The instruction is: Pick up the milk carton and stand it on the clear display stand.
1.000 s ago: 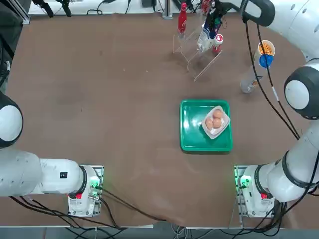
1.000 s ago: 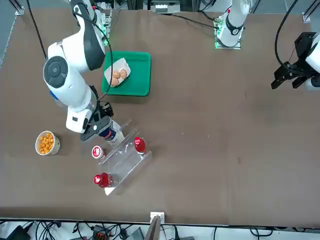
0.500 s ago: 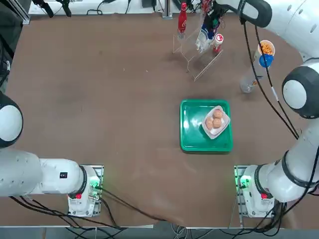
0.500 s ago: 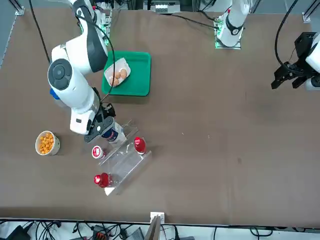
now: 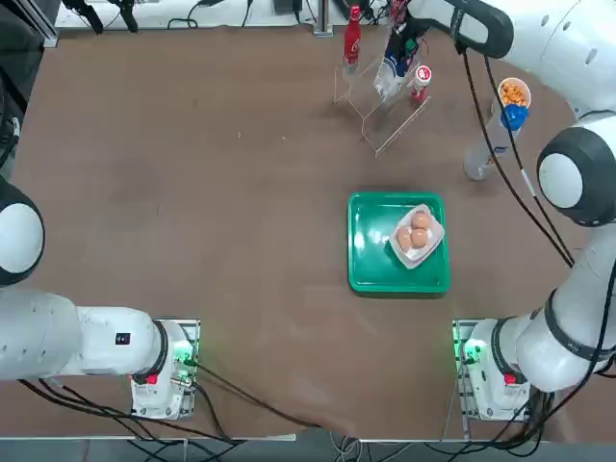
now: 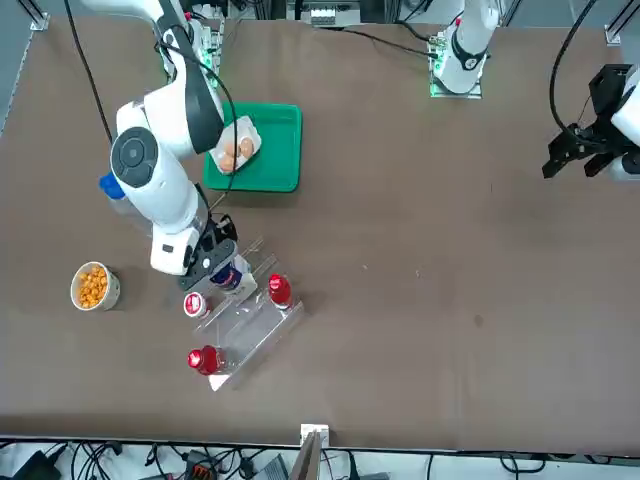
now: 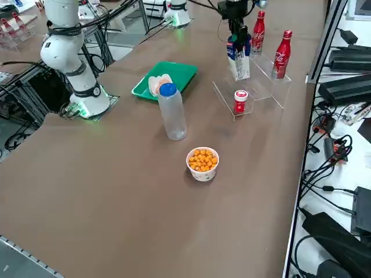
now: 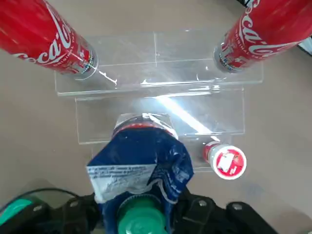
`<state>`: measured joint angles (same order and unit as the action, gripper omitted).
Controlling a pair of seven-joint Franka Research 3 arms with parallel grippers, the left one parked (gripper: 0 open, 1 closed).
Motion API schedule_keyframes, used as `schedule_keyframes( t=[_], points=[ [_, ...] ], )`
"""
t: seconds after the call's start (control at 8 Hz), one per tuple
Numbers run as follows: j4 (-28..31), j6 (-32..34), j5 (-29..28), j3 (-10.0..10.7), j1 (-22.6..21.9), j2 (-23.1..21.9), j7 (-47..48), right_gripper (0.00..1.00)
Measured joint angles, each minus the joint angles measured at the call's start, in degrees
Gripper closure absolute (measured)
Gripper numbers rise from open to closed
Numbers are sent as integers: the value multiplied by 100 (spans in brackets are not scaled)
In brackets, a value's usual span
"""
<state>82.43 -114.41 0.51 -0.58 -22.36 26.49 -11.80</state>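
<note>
Gripper (image 8: 141, 214) pinches the milk carton (image 8: 141, 168) over the clear display stand (image 8: 161, 109).

Robotics lab, white robot arms (image 5: 549, 48) bolted to brown table (image 5: 241, 241), cables (image 7: 336, 150) and power adapters (image 7: 342, 243) alongside

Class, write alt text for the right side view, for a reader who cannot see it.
The robot's right jaws grip a blue and white milk carton at a clear stand, beside two red bottles and a small red jar with a white lid. Nearer are a blue-capped bottle and a tub of orange pieces.
</note>
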Motion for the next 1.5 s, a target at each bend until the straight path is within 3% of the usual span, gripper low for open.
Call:
schedule_keyframes(
  t=[1.5],
  points=[
    [-10, -426, 24, 19, -47, 165, 68, 54]
  ],
)
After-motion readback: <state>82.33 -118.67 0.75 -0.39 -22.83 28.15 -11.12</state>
